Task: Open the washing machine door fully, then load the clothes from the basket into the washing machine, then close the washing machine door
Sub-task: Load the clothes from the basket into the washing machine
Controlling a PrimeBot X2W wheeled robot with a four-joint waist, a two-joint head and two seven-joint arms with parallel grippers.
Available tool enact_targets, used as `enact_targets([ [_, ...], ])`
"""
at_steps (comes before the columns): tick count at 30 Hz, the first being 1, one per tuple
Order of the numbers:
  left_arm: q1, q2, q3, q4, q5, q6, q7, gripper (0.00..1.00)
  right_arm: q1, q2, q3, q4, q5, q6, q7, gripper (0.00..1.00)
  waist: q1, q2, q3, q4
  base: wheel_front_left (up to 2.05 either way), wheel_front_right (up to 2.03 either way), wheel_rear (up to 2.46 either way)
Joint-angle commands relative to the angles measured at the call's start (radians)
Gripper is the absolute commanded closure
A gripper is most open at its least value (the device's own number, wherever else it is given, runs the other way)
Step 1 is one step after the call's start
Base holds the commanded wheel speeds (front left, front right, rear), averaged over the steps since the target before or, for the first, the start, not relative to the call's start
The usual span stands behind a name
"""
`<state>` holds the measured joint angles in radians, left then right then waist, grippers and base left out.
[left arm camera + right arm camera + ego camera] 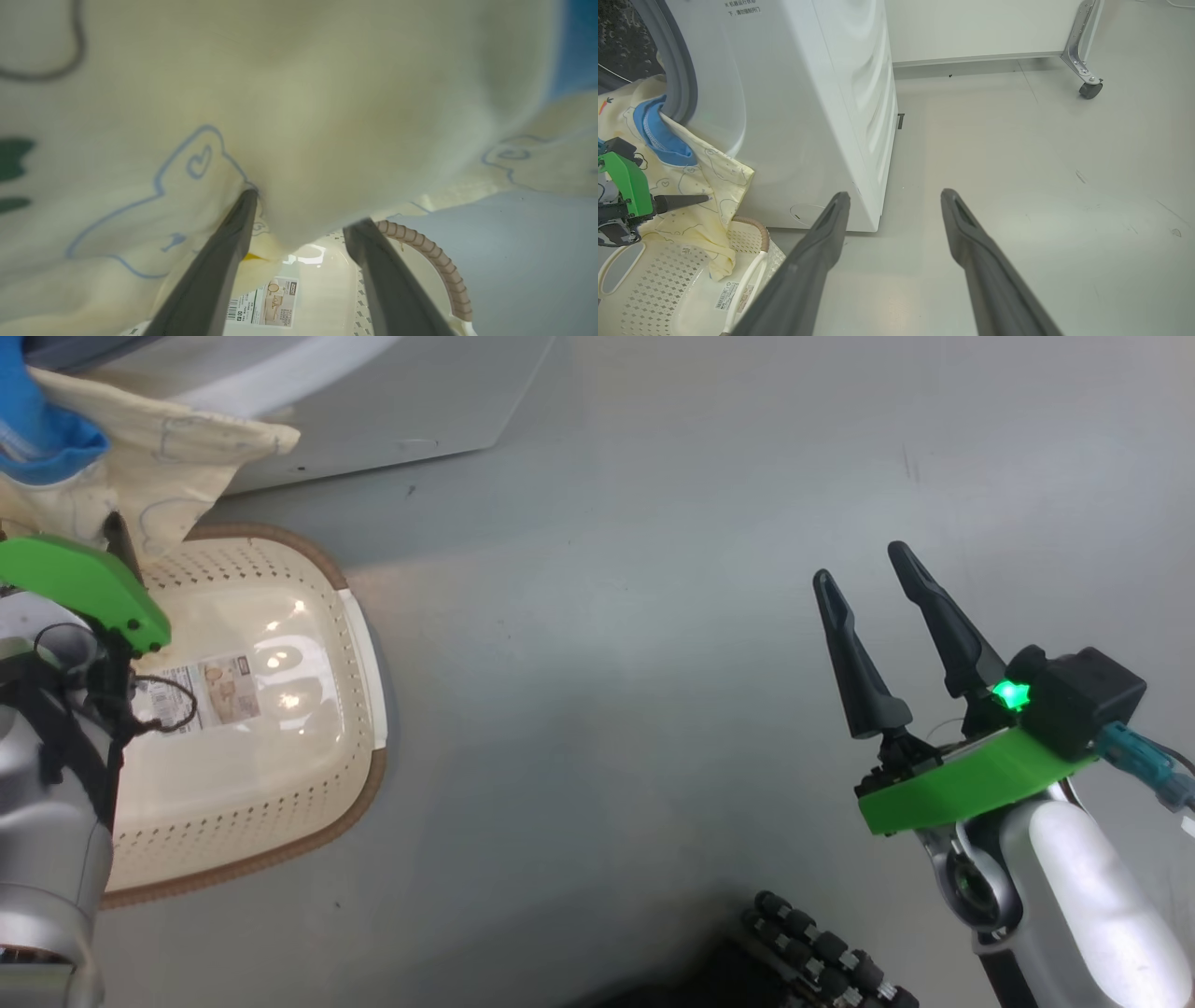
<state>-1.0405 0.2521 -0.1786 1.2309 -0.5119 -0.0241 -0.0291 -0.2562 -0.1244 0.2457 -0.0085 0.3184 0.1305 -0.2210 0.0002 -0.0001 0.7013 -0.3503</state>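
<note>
At far left: clothes [707,184], a pale-yellow garment with a blue cuff, draped from the drum mouth of the washing machine [808,93] down into the basket [243,803]. Next, left gripper [306,210]: fingers spread wide above the basket, cloth sagging between them. Far right, right gripper [860,565]: fingers apart, over grey floor [597,663].

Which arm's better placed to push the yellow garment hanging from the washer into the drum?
Left: the left gripper, open, touches the garment above the basket; the right gripper hangs apart over the floor.
</note>
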Motion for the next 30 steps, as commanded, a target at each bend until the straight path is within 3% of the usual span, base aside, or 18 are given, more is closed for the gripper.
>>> enact_targets([
  [1,-0.013,0.039,0.016,-0.006,-0.002,0.01,0.008,0.35,0.0,-0.01,0.016,-0.019,0.009,0.0,-0.013,0.0,-0.0002,0.0001,0.0,-0.002,0.0,0.0,0.0],
  [2,-0.021,0.041,0.014,-0.001,-0.002,0.012,0.015,0.71,-0.001,-0.009,0.017,-0.017,0.011,0.0,-0.015,0.0,-0.0002,0.0001,0.001,-0.002,0.0,0.0,0.0],
  [3,-0.026,0.043,0.014,0.005,-0.004,0.012,0.027,1.0,-0.002,-0.009,0.017,-0.014,0.012,0.0,-0.016,0.0,-0.0002,0.0001,0.001,-0.003,0.0,0.0,0.0],
  [16,-0.05,0.016,0.001,0.042,-0.031,0.008,0.199,1.0,0.002,-0.006,-0.008,-0.004,0.005,0.0,-0.02,0.0,-0.0002,0.0001,-0.029,0.038,0.0,0.0,0.0],
  [24,-0.072,0.009,-0.045,0.018,-0.016,-0.061,0.257,1.0,0.025,-0.009,-0.036,-0.02,-0.007,0.0,-0.004,0.0,-0.0002,0.0001,-0.077,0.096,0.0,0.0,0.0],
  [30,-0.103,0.005,-0.07,-0.031,-0.017,-0.087,0.321,1.0,0.043,-0.009,-0.051,-0.037,-0.017,0.0,0.012,0.0,-0.0002,0.0001,-0.109,0.132,0.0,0.0,0.0],
])
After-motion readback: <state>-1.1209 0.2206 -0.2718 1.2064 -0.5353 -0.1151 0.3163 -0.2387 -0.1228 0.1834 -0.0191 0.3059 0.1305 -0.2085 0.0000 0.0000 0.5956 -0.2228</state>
